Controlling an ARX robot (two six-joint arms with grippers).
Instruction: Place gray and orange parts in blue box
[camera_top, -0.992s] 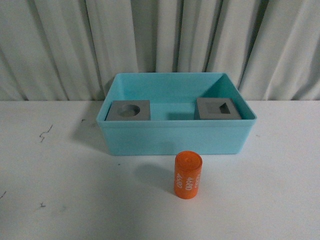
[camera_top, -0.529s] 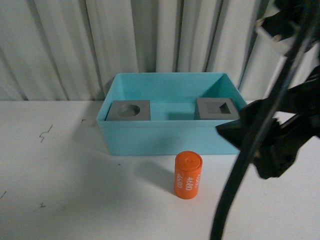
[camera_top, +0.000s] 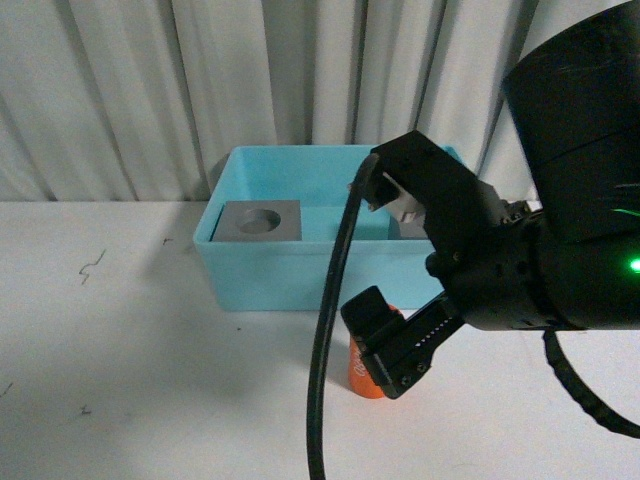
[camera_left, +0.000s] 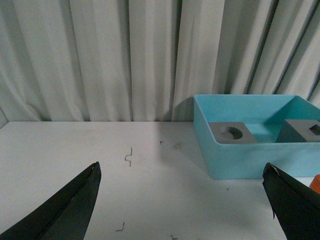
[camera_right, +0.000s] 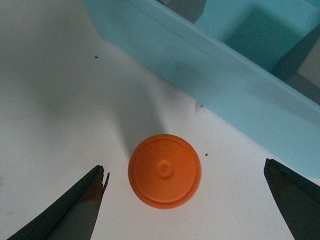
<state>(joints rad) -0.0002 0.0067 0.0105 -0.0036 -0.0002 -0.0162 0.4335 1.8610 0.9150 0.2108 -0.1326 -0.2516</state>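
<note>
1. The right tool (camera_right: 183, 167) is hanging directly over the orange cylinder (camera_right: 164, 170), its fingers spread wide on either side and touching nothing.
2. The cylinder is standing upright on the white counter (camera_top: 120, 330), outside the blue box (camera_top: 270, 270), near its 6 o'clock wall.
3. Inside the box, the round-recess cube (camera_top: 259, 221) is sitting at 9 o'clock and the square-recess cube (camera_left: 304, 131) at 3 o'clock.
4. The left tool (camera_left: 181, 166) is hovering over the counter, spread and holding nothing.

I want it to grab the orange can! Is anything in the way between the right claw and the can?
No, nothing visible. The right gripper hangs open above the orange cylinder, which stands alone on the table. On the cylinder's way in, only the near wall of the blue box must be cleared.
</note>
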